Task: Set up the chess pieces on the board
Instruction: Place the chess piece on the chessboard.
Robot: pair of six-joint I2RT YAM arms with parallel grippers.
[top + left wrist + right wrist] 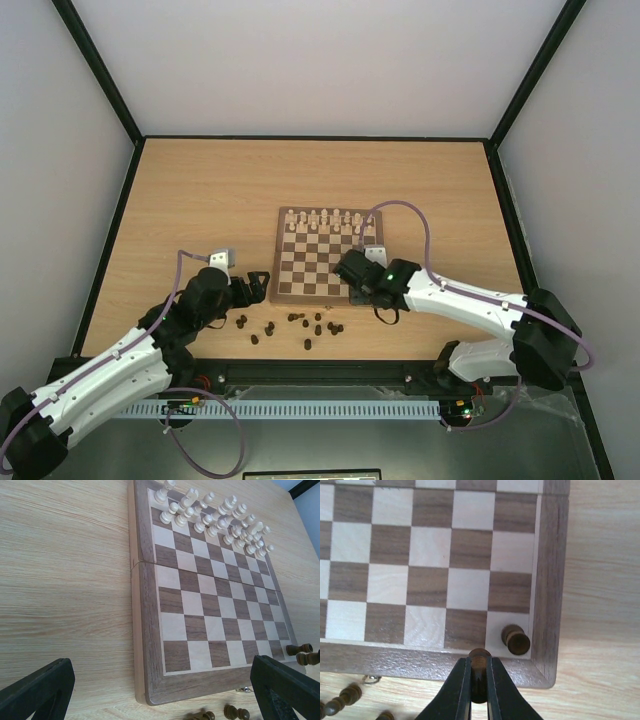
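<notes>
The board (550, 580) fills the right wrist view. My right gripper (479, 662) is shut on a dark brown chess piece (480, 656), held over the board's near border. Just right of it, another dark piece (516, 640) stands on the light corner square. From above, the right gripper (350, 268) hangs over the near right part of the board (310, 262). Several dark pieces (300, 322) lie loose on the table in front of the board. My left gripper (258, 284) is open and holds nothing, by the near left corner of the board (150, 630).
Cream pieces (325, 220) fill the board's two far rows, also in the left wrist view (215, 520). Loose dark pieces (300, 652) lie off the board's near edge. A small metal clasp (369, 680) sticks out of the board's near side.
</notes>
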